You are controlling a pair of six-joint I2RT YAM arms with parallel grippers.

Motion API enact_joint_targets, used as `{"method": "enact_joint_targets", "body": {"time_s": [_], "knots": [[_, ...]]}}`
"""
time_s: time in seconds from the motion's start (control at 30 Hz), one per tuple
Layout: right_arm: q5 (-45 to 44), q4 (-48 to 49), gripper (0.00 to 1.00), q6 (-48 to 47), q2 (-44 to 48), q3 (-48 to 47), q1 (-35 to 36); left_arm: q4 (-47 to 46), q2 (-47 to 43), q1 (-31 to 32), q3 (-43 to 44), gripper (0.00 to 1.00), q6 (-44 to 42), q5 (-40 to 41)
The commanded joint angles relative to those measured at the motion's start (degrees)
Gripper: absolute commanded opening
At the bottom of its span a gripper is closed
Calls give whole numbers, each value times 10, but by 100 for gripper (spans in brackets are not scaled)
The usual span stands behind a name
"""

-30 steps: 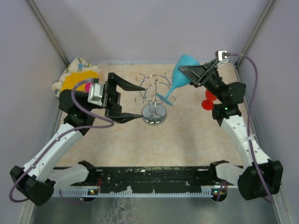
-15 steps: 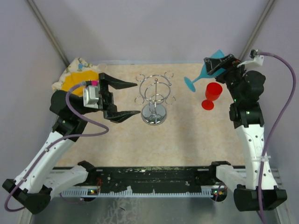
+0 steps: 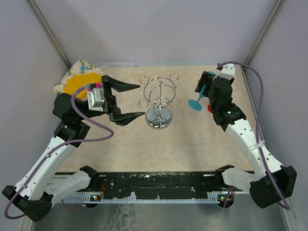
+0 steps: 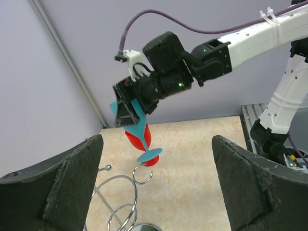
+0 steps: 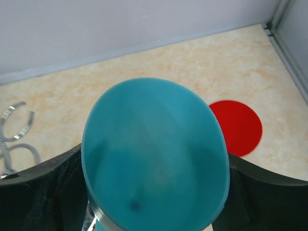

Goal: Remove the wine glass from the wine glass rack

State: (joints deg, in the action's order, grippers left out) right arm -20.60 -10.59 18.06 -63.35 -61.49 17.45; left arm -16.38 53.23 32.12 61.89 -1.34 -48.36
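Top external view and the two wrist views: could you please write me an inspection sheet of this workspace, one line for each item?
Surface: beige speckled tabletop; nothing spilled seen.
Job's things: wine glass rack upright at the centre, no glass hanging on it; blue wine glass lifted off to the rack's right, tilted, not touching the rack.
Clutter: red wine glass standing on the table near the blue one; yellow patterned cloth in the far left corner.
Grippers: left gripper open, empty, beside the rack; right gripper shut on the blue wine glass.
Cables: one purple cable along each arm, hanging loose; no snag seen.
Surroundings: grey walls; metal corner posts; dark beam with a metal rail along the front edge.
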Motion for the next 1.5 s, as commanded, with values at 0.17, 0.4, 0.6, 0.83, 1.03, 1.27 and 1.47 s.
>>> {"method": "enact_joint_targets", "body": {"time_s": [0.17, 0.4, 0.6, 0.83, 1.03, 1.27, 1.47], "knots": [[-294, 206, 71, -115, 13, 160, 92, -4, -10, 2, -12, 100, 0, 29], [-353, 498, 69, -225, -58, 297, 139, -19, -7, 2, -20, 100, 12, 42], [-371, 620, 67, -252, -118, 335, 144, -15, -8, 1, -22, 100, 7, 54], [-367, 676, 66, -250, -133, 361, 149, -15, -2, 1, -23, 100, 8, 59], [-359, 692, 66, -231, -164, 369, 149, -19, 1, 2, -24, 100, 13, 60], [-352, 696, 66, -237, -187, 356, 152, -17, -2, 1, -24, 100, 10, 69], [-339, 662, 73, -229, -190, 339, 153, -13, -6, 1, -26, 100, 6, 76]]}}
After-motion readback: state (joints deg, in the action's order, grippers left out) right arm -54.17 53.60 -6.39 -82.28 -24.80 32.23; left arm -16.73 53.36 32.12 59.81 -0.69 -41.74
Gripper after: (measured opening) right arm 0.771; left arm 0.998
